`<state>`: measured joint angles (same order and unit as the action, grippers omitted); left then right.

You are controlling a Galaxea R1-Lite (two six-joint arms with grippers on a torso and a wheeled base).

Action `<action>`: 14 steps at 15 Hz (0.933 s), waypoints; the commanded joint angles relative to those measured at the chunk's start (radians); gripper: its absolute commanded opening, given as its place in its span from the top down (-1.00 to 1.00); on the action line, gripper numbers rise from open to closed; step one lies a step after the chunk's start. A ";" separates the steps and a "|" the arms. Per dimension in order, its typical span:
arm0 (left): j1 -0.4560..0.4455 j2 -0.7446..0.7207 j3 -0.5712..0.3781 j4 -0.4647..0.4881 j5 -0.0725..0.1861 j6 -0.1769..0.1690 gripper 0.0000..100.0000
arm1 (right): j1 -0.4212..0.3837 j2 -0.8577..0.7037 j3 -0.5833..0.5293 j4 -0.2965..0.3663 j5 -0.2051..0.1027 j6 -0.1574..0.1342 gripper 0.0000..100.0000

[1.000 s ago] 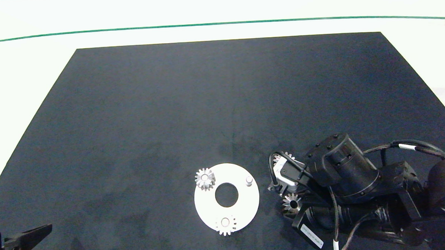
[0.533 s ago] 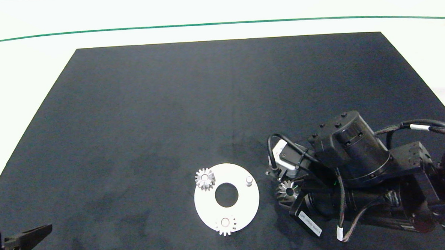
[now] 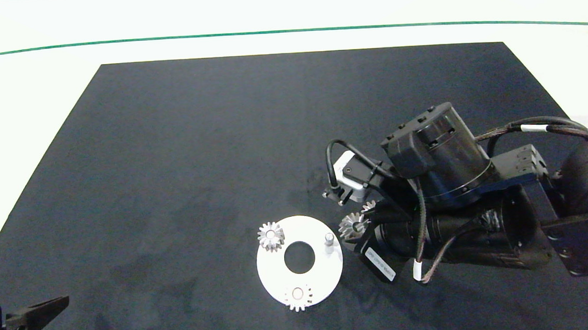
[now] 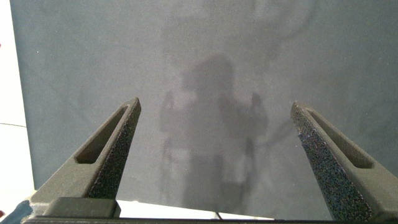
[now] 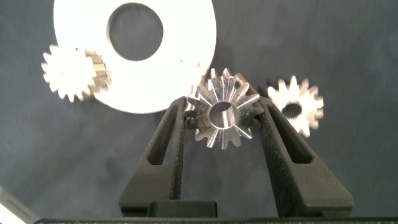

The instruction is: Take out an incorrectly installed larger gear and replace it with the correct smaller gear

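Smaller gear [image 5: 222,117] clamped between right gripper [image 3: 360,225] fingers, just beside white disc [image 3: 323,275] peg [image 3: 329,239], near mat's front edge; larger gear [image 5: 295,106] alongside; left gripper [image 4: 214,134] spread open, front-left corner.

The right gripper [image 3: 357,227] holds a smaller gear [image 3: 352,225] just right of the white disc [image 3: 318,275] and its bare peg [image 3: 329,239]. Two gears [image 3: 271,235] sit on the disc. The left gripper [image 3: 35,312] rests at the mat's [image 3: 198,139] near-left corner.
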<state>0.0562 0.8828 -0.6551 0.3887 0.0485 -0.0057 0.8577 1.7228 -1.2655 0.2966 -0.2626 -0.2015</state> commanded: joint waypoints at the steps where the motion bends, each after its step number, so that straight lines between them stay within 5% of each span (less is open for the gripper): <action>1: 0.001 0.001 0.000 0.002 0.001 0.000 -1.00 | 0.015 0.043 -0.035 0.001 -0.001 -0.001 0.50; 14: 0.002 0.001 0.000 0.002 0.001 0.000 -1.00 | 0.026 0.110 -0.057 0.001 0.000 0.004 0.50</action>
<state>0.0577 0.8840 -0.6551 0.3885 0.0485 -0.0053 0.8847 1.8277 -1.3228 0.2962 -0.2611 -0.1970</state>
